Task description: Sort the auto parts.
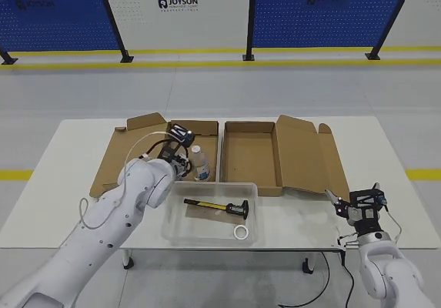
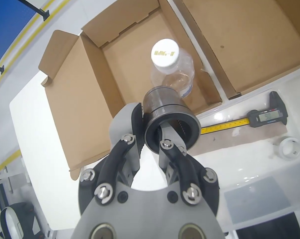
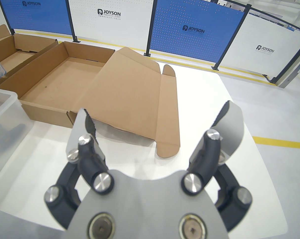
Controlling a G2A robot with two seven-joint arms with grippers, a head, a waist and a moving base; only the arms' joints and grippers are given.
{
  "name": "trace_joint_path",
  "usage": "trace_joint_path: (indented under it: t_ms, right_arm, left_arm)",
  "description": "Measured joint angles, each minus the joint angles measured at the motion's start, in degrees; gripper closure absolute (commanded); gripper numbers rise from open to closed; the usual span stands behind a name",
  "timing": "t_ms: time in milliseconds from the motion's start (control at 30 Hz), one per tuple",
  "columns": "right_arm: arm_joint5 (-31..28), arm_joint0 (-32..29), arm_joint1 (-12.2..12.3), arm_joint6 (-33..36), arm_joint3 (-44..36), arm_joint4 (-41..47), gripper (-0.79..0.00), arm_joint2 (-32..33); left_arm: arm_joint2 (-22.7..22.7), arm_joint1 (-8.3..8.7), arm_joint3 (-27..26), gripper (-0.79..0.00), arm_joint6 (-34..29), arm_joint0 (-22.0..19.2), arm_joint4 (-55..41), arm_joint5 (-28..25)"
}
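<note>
A: Left gripper (image 2: pixel 151 123) status?
B: Gripped the steel bearing (image 2: pixel 171 115) by its wall, one finger in the bore, over the left box (image 2: pixel 130 58), near the bottle (image 2: pixel 176 73).
A: Right gripper (image 3: pixel 156 115)?
B: Fingers were wide apart, empty, above the table (image 3: pixel 199 95).

You're in an industrial robot hall, blue and white pegboard partitions (image 3: pixel 110 30) beyond your bench (image 1: pixel 405 177), yellow lines (image 1: pixel 205 64) on the grey floor (image 1: pixel 205 92)

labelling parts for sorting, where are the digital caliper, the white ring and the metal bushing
digital caliper (image 2: pixel 268 116), left wrist view, on its display housing
white ring (image 2: pixel 280 148), left wrist view, on its rim beside the hole
metal bushing (image 2: pixel 165 105), left wrist view, on its outer wall
</note>
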Motion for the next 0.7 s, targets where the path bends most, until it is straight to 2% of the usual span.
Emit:
trace_joint_path:
  t_ms: [233,700]
  right_arm:
    - [0.00,0.00,0.00,0.00,0.00,0.00,-0.785,0.00]
    - [0.00,0.00,0.00,0.00,0.00,0.00,-0.785,0.00]
  left_arm:
    - [2.07,-1.57,3.94,0.000,-1.78,-3.07,-1.23,-1.72]
    - [5.36,-4.23,11.83,0.000,-2.68,-6.56,-1.34,-4.37]
